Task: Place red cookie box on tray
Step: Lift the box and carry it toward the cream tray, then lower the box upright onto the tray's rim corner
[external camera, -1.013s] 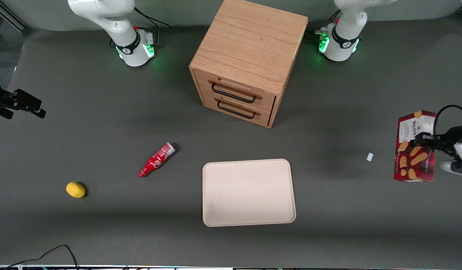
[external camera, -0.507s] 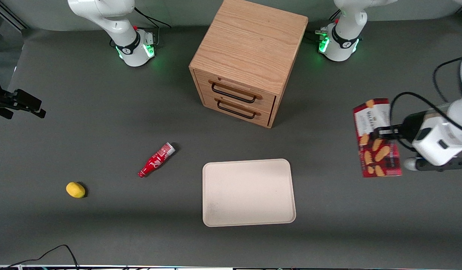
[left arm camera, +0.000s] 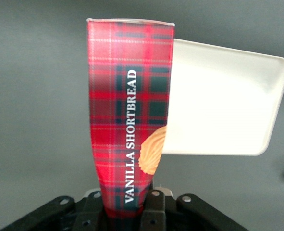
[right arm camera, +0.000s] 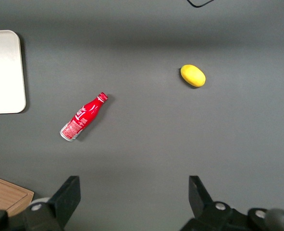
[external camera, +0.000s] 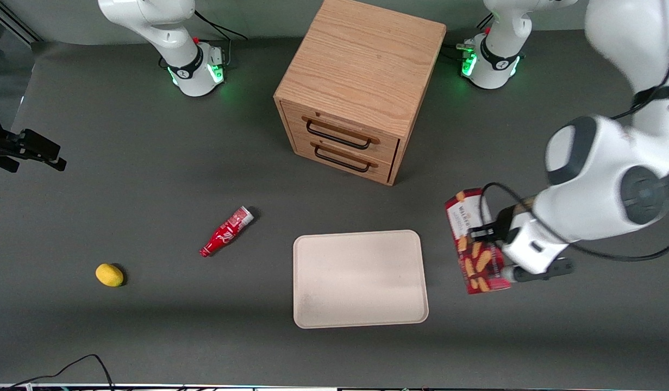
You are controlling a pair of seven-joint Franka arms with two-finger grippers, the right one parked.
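One red cookie box point(external camera: 474, 242), a slim plaid carton printed with golden biscuits, hangs in the air just beside the tray point(external camera: 359, 278), toward the working arm's end of the table. The gripper point(external camera: 482, 232) pinches it by its broad faces, fingers pressed against the cardboard. The tray is flat, beige and matte, with rounded corners and a low rim, and it lies bare. Doing this step well likely means carrying the box over the rim to the tray's middle, lowering it level, and releasing only once it rests there.
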